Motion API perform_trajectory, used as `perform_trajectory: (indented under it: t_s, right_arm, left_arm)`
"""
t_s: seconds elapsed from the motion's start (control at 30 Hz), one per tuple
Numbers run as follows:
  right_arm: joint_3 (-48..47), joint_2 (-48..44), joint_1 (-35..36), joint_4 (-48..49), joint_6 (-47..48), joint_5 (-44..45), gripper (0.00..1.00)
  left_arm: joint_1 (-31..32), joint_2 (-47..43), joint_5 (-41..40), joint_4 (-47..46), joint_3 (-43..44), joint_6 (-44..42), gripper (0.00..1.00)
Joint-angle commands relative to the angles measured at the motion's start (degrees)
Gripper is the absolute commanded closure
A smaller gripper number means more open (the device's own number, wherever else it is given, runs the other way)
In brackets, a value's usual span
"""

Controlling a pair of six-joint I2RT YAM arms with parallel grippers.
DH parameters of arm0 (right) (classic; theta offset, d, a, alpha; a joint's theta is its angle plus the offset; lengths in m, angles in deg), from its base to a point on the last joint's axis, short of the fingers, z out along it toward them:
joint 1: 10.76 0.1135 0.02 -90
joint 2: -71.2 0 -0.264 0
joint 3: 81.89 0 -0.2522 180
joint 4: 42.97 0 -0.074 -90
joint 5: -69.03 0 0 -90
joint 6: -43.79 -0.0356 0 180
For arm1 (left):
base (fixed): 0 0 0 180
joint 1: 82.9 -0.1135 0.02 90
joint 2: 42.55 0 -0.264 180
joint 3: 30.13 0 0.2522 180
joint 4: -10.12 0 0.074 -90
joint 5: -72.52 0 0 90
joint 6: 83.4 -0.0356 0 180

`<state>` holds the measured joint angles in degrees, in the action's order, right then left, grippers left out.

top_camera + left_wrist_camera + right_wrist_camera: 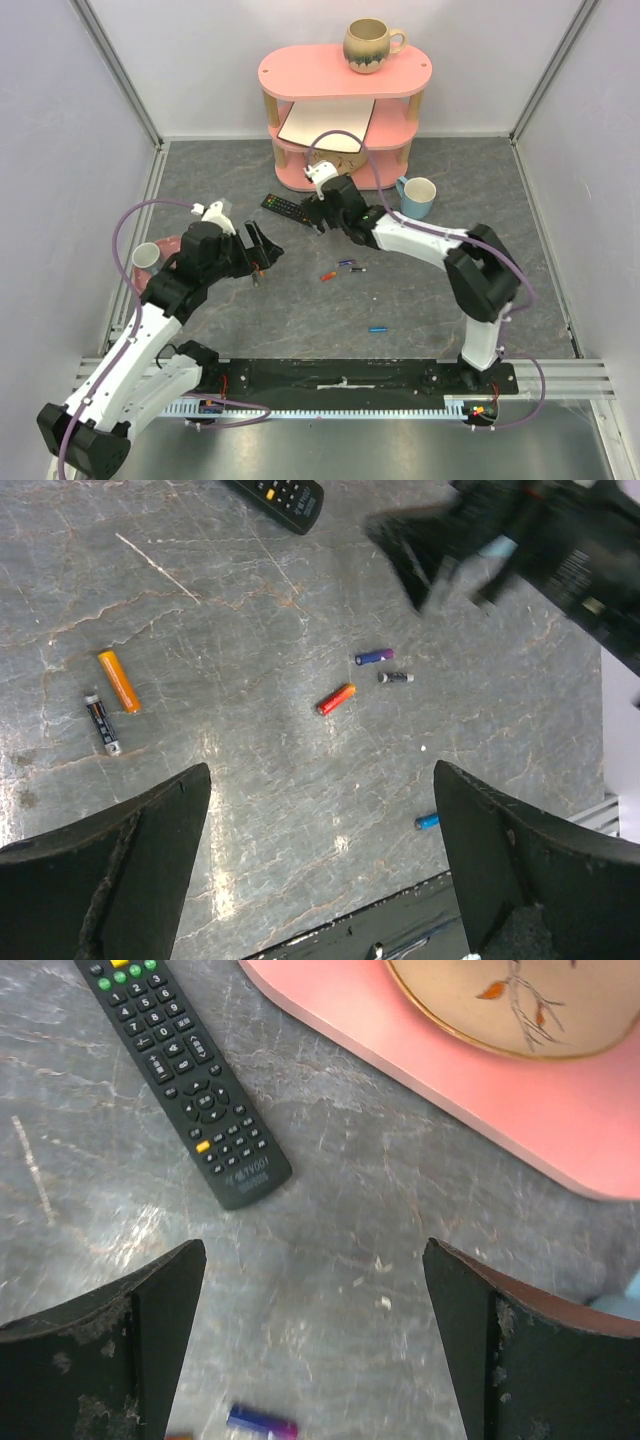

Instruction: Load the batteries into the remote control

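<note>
The black remote control (285, 209) lies face up on the grey floor in front of the pink shelf; it also shows in the right wrist view (185, 1070) and its end in the left wrist view (280, 495). A purple battery (346, 263) (374, 656) (261, 1422) lies near mid-table beside a dark cell (396, 677) and a red-orange cell (336, 698). My right gripper (320, 220) (315, 1250) is open and empty, hovering just right of the remote. My left gripper (262, 250) (322, 780) is open and empty, left of the batteries.
An orange cell (119, 680) and a black cell (103, 723) lie left of the group. A bright blue cell (377, 328) lies nearer the front. The pink shelf (343, 72) holds a mug (370, 45). A blue cup (417, 197) stands at the right, a white cup (148, 256) at the left.
</note>
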<state>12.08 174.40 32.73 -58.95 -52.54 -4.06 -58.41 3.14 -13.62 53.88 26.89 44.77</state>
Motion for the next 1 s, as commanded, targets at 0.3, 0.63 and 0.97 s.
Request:
perform_trajectory:
  t_s: [0.3,0.63,0.97]
  right_arm:
    - [-17.2,18.3,0.0,-1.0,11.7,-3.4,0.02]
    - [-24.3,26.0,-0.4,-6.3,14.2,-5.7,0.02]
    - [-29.1,29.7,-1.8,-10.2,11.8,-12.3,0.04]
  left_arm:
    - [-0.1,-5.5,7.0,2.2,-1.6,-4.4,0.41]
    - [-0.1,-5.2,8.0,-0.2,-2.7,-5.0,0.39]
    - [-0.1,-3.4,8.1,-1.1,-2.8,-5.0,0.39]
